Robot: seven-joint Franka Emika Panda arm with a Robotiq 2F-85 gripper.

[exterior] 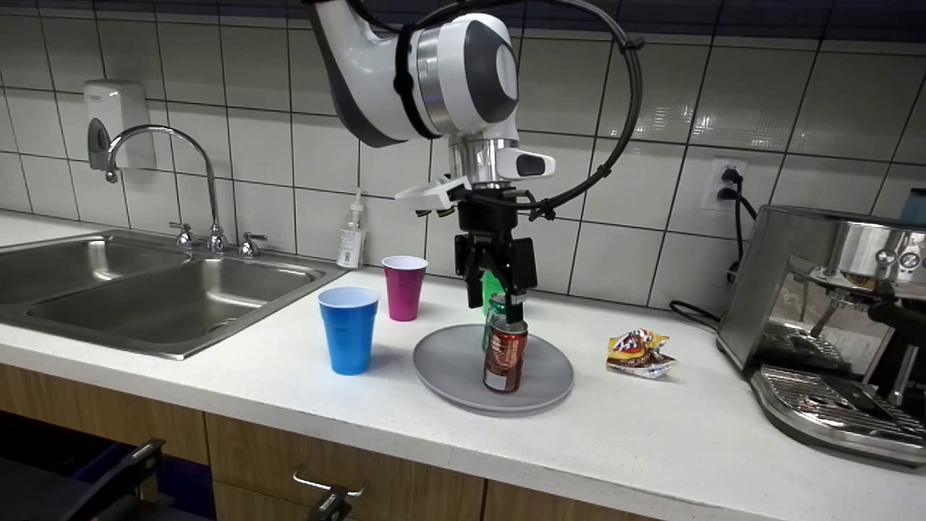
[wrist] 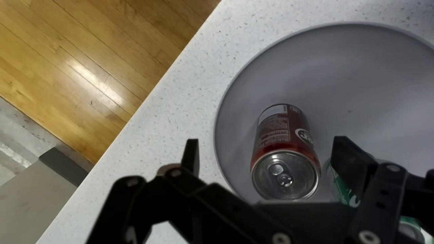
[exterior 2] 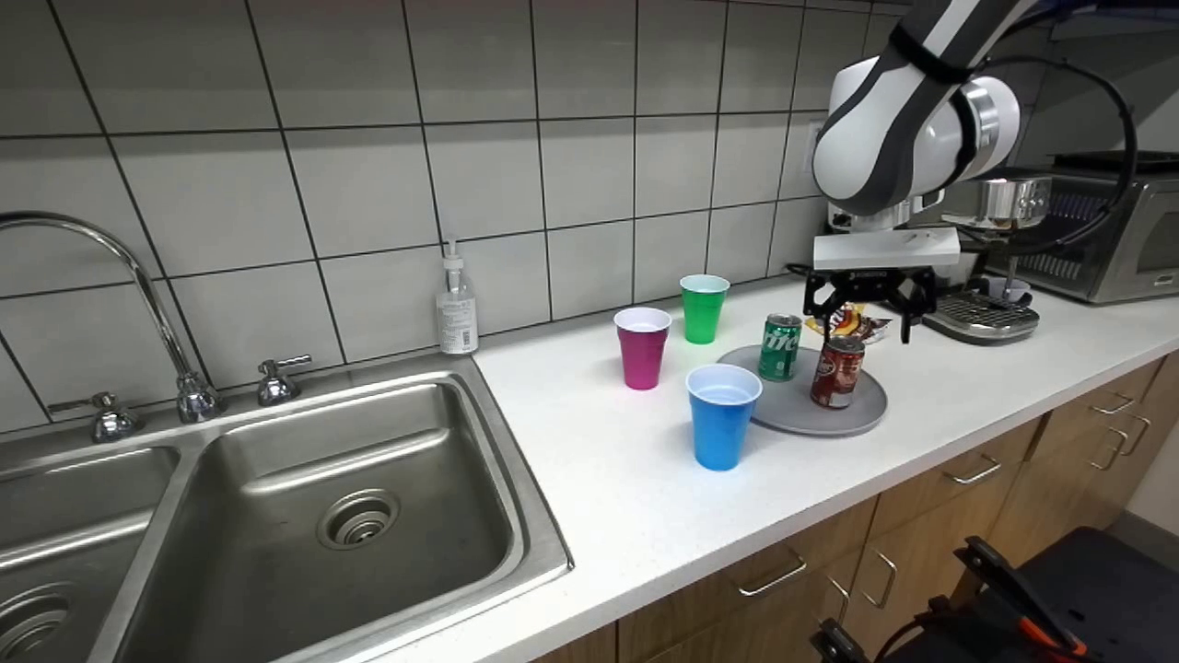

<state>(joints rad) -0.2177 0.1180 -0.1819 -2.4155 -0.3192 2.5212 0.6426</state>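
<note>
A robot tool [exterior 2: 867, 333] hangs over a grey plate [wrist: 349, 78] on a white table [exterior: 615, 427], its jaws spread wide. A red can [exterior 2: 837, 373] stands upright on the plate, near the rim; from the wrist it appears between the two fingers [wrist: 349, 159], a gap on either side. Whether the fingertips are level with its top is hard to judge. A green can [exterior 2: 780, 348] stands near it on the plate, mostly covered by the tool in the wrist view. In an exterior view, the tool also hides most of a green cup [exterior: 491, 287]. A blue cup [exterior: 349, 333] and a magenta cup [exterior: 404, 293] stand in full sight. A crumpled bag [exterior: 639, 353] lies apart from the plate, its print hard to read. A sink [exterior: 145, 304] and a coffee machine [exterior: 796, 311] are cut off at the sides.
</note>
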